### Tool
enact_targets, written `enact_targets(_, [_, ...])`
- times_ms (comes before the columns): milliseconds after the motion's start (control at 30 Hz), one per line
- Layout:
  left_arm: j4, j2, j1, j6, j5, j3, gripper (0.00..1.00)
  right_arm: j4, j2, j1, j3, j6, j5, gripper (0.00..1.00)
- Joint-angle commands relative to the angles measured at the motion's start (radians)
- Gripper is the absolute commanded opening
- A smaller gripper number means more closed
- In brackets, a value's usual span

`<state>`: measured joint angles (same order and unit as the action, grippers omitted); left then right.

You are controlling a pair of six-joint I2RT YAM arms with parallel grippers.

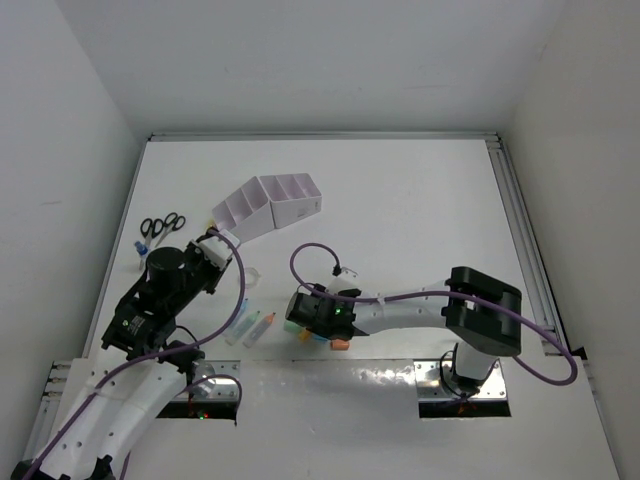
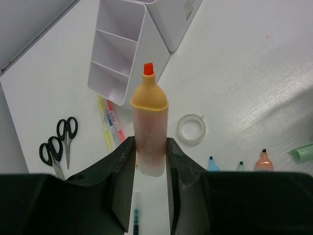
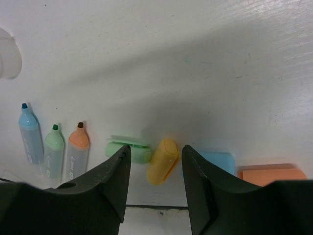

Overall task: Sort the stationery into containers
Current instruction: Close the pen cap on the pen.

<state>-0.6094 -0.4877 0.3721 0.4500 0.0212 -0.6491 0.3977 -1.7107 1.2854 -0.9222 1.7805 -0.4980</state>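
1. Left pincer (image 2: 149,147): closed partway on the uncapped highlighter (image 2: 149,115). It gripped the rear of the barrel, and the orange tip led.
2. Governing relation: the highlighter's long axis ran straight out from the pincer toward the organiser (image 2: 117,58). The organiser's open compartments lay just ahead and slightly to the left. The tip appeared short of the nearest opening, not inside it.
3. Nearer arm: in the top view the left arm stood just beside the organiser's near end, and the right arm was well apart from it.
4. Right pincer (image 3: 156,152): open and holding nothing. Its jaws hung either side of the yellow cap (image 3: 163,164), which lay flat on the worktop (image 1: 420,220) and tilted slightly off the line between the jaws.
5. Neighbours of that cap: the green cap (image 3: 128,150) and the blue cap (image 3: 215,161) lay just beside it. This probably left each jaw little room to descend.
6. Room for the left arm: the scissors (image 2: 58,144) and tape ring (image 2: 191,129) flanked the path without blocking it. The compartment rim was judged the one edge to clear.
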Motion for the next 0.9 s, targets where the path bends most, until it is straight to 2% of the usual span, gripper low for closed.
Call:
enact_targets(0, [0.022,0.012,0.008,0.013,-0.010,-0.012,0.00,0.020,-0.007,0.011,-0.006,0.036,-0.024,0.45])
enact_targets(867, [0.046,0.017,0.007,0.003,-0.015,0.012,0.00,0.033,-0.039,0.032,-0.016,0.059,-0.007,0.40])
